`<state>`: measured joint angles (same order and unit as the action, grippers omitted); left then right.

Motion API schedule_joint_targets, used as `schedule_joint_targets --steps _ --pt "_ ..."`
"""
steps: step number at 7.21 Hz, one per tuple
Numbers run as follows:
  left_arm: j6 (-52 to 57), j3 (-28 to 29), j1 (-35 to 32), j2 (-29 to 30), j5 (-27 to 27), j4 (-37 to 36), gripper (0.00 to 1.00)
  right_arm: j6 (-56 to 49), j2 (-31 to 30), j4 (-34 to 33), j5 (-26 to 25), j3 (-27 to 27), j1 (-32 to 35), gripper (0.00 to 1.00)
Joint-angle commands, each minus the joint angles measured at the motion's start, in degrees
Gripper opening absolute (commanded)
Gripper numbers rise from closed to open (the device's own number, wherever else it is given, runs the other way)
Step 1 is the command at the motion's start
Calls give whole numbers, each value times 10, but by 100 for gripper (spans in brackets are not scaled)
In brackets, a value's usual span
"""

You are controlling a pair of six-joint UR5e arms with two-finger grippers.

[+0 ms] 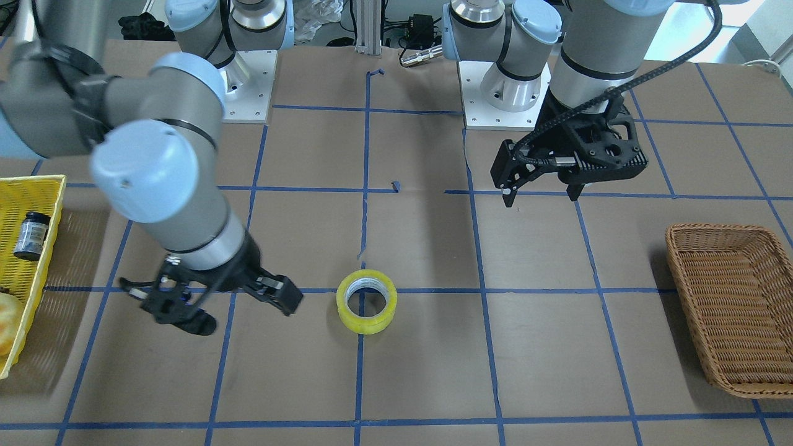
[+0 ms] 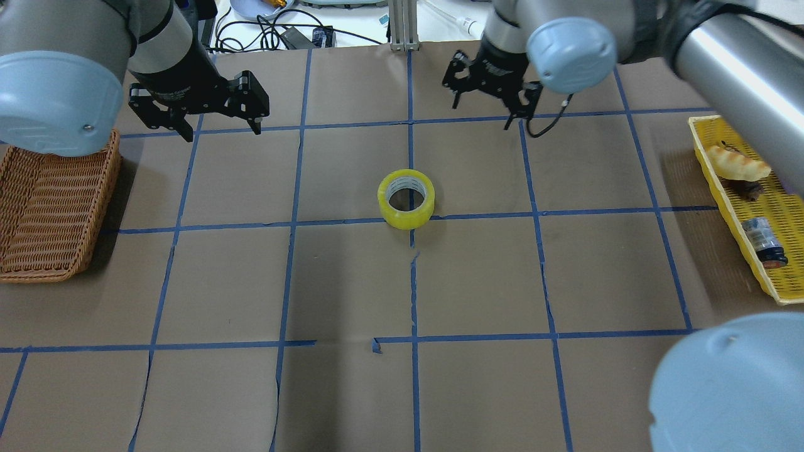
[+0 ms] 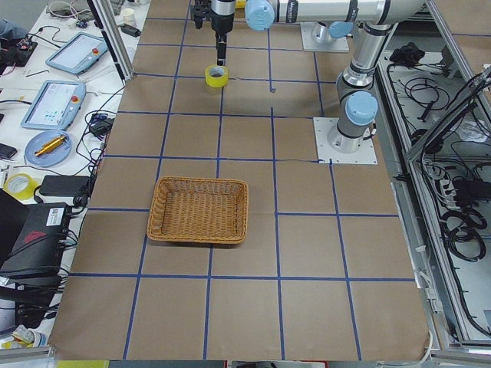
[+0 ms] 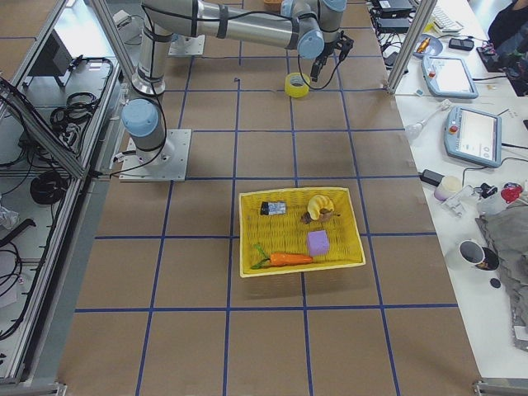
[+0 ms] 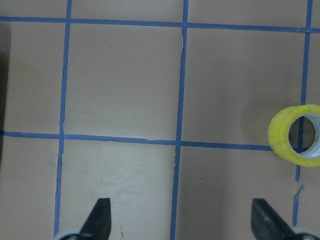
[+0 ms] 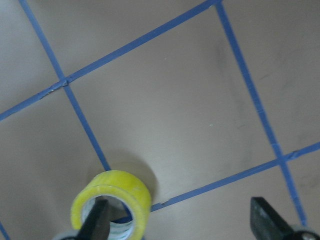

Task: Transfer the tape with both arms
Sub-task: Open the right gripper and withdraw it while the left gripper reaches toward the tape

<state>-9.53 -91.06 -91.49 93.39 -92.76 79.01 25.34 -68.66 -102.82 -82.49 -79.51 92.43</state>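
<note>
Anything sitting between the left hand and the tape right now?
No. In the overhead view only bare brown table paper with a blue grid line separates the left hand from the tape.

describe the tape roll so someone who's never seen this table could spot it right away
Start from the brown table with its blue grid, a wicker basket at one end and a yellow basket at the other. Near the middle, over a grid crossing, the tape lies flat, hole up. It is the only yellow ring, touching nothing else.
</note>
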Motion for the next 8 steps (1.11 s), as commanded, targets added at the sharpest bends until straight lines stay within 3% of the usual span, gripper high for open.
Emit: schedule_joint_targets --steps 1,2,4,6,7,8 --pt "-43 -3 -19 25 0 -3 100 -208 -87 112 -46 -16 -102 100" --pt "-64 -10 -35 41 1 -44 100 -250 -132 132 -108 -32 -105 100" --pt "-157 -59 -94 78 21 -124 100 -258 -176 136 -104 -98 -103 100" --pt "-167 -132 -110 128 35 -291 100 -264 -191 140 -104 -102 -101 100" --pt "-168 -132 -112 150 41 -324 100 -259 -192 152 -102 -104 -90 100" --pt "-174 -131 -125 172 41 -364 100 -254 -198 154 -67 -101 -56 100"
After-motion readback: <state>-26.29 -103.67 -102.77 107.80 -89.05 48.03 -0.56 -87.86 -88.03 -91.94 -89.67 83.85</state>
